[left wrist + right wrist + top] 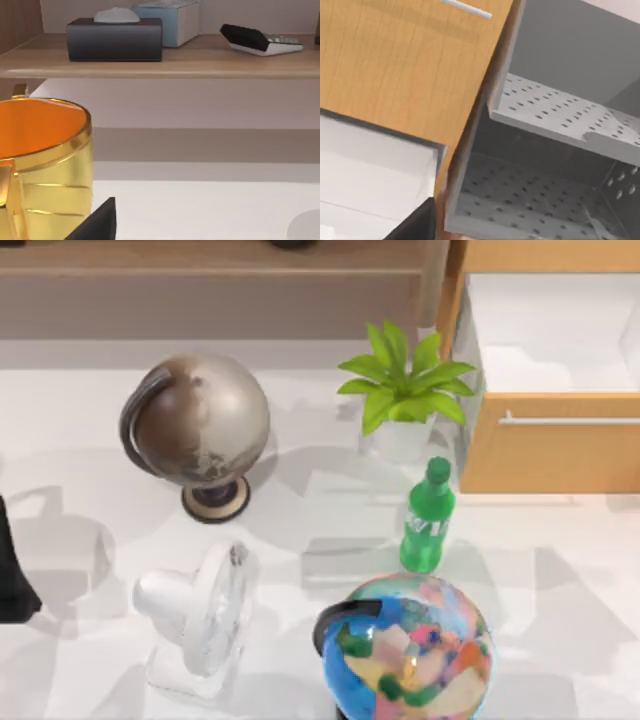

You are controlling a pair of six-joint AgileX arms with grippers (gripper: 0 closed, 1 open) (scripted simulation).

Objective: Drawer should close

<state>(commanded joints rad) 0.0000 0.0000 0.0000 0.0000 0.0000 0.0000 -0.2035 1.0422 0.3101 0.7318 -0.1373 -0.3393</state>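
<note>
The drawer (550, 455) stands pulled out at the back right of the table. Its light orange-tan front carries a thin silver bar handle (570, 420), and its white inside (550, 335) lies open to view. In the right wrist view another wooden front and handle (467, 9) are very close, with a dark part of my right gripper (415, 222) just beside the front's edge. My left arm (12, 575) rests at the table's left edge, and a dark part of my left gripper (97, 222) sits next to a gold cup (42, 160).
In front of the drawer stand a potted plant (405, 390), a green bottle (428, 520) and a colourful globe (410, 650). A grey-brown globe (200, 425) and a white fan (205, 615) are to the left. A long wooden shelf (210, 260) runs along the back.
</note>
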